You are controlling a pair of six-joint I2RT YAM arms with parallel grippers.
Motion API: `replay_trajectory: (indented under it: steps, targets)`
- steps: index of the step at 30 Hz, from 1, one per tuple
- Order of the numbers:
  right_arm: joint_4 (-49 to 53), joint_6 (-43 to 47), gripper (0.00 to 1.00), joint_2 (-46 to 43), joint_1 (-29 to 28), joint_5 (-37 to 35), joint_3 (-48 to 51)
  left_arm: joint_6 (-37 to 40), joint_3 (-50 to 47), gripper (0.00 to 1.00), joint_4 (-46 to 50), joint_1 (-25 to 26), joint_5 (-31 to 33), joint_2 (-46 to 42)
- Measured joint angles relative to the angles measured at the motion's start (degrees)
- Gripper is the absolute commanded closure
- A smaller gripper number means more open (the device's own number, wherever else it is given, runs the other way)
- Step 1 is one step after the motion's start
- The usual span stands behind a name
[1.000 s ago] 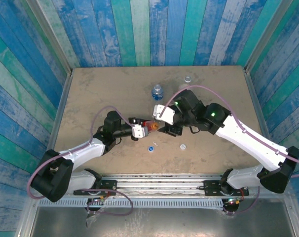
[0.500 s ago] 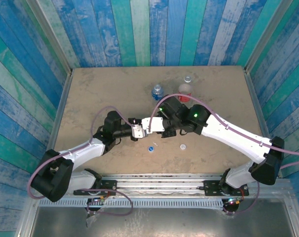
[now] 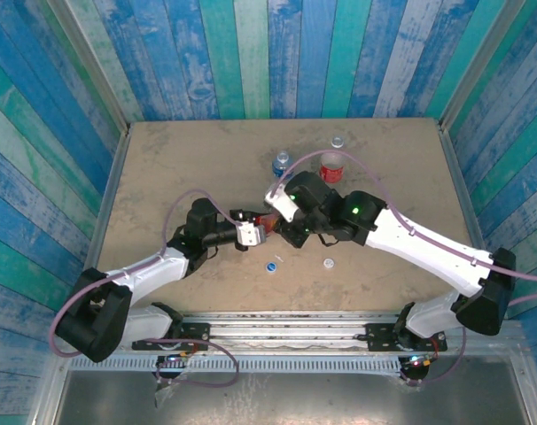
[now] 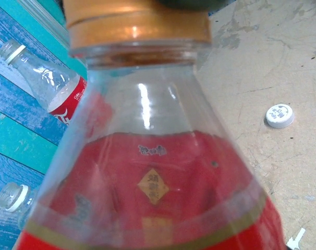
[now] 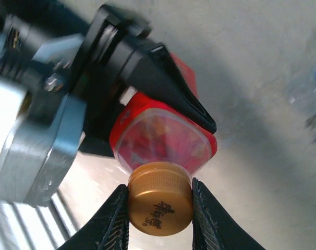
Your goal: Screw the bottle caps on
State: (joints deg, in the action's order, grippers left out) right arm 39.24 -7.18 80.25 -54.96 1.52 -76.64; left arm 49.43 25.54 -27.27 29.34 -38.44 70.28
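Observation:
My left gripper (image 3: 258, 231) is shut on the all-red bottle (image 3: 268, 223), holding it off the table with its neck toward the right arm. In the left wrist view the bottle (image 4: 153, 182) is pressed close, with its yellow mark showing. The orange-brown cap (image 5: 159, 205) sits on the bottle's neck (image 4: 137, 23). My right gripper (image 5: 160, 197) is shut on that cap, one ridged finger on each side. The left gripper's black fingers (image 5: 163, 78) clamp the red bottle (image 5: 166, 140) behind it. A blue cap (image 3: 272, 265) and a white cap (image 3: 328, 262) lie on the table in front.
The clear bottle with the blue label (image 3: 282, 164) and the one with the red label (image 3: 331, 166) stand capless behind the grippers. The white cap (image 4: 279, 115) lies on bare tan tabletop (image 3: 180, 168). Blue-green plank walls (image 3: 251, 53) surround the table.
The right gripper came in from the right, turned its wrist and shut on the orange-brown cap. Its arm shifted off the red-label bottle. The left arm held still.

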Motion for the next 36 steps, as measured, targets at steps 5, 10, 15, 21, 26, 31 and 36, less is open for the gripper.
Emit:
replay_trajectory:
  steps: [5,10,15,21,26,31,36]
  targets:
    - [-6.6,-18.08,0.78,-4.02,2.75,5.44,6.32,-0.63,0.24,0.54,0.24,0.24,-0.07,0.0]
    - [-7.34,-12.26,0.41,-4.55,3.65,6.86,6.97,-0.2,0.22,0.54,0.35,0.28,-0.07,0.0]
    - [-4.87,10.12,0.37,-5.75,4.46,10.36,5.77,0.09,0.22,0.54,0.52,0.28,-0.07,0.0]
    - [-1.53,34.47,0.44,-6.64,2.73,10.64,3.8,0.09,0.24,0.54,1.14,0.28,-0.07,0.0]
    - [0.28,45.77,0.52,-5.03,1.11,7.56,1.57,0.11,0.22,0.54,1.25,0.28,-0.09,0.0]
    - [0.81,50.84,0.57,-2.47,1.03,5.25,0.87,0.09,0.22,0.54,1.46,0.28,-0.09,0.0]
    - [1.09,52.68,0.59,-0.55,1.01,2.69,0.79,0.11,0.22,0.54,1.6,0.28,-0.09,-0.02]
